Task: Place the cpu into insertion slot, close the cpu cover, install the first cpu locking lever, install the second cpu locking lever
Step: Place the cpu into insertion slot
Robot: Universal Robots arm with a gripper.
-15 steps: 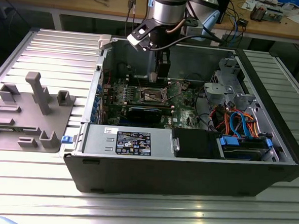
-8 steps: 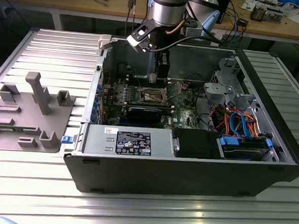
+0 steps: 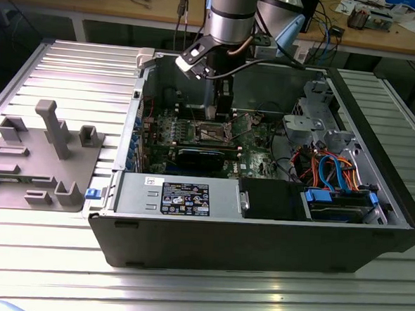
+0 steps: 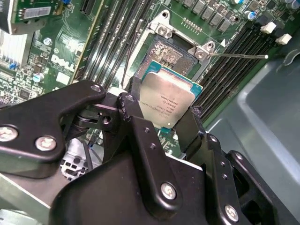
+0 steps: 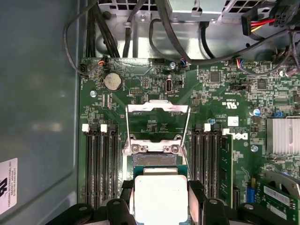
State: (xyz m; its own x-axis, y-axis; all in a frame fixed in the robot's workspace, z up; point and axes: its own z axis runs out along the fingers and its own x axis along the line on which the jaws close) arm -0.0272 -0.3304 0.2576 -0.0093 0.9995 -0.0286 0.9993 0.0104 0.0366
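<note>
The single grey robot arm (image 3: pixel 230 16) stood upright over the open black computer case (image 3: pixel 258 243), its wrist pointing straight down at the green circuit board (image 3: pixel 254 141) inside. The black two-fingered gripper (image 3: pixel 211 115) hung just above the middle of the board. In both wrist views its two fingers (image 4: pixel 133 101) were clenched on opposite edges of the one small square chip with a silver-grey metal top, the cpu (image 4: pixel 168 101), held face up.

The cpu (image 5: pixel 161 199) was just beside and over the one small dark square insertion slot (image 4: pixel 166 52), not yet seated in it. The one thin silver frame of the cpu cover (image 5: pixel 157 107) was swung open, away from the slot (image 5: pixel 156 161). Two thin wire levers (image 4: pixel 239 56) (image 4: pixel 132 49) stood free, one on either side of the slot.
</note>
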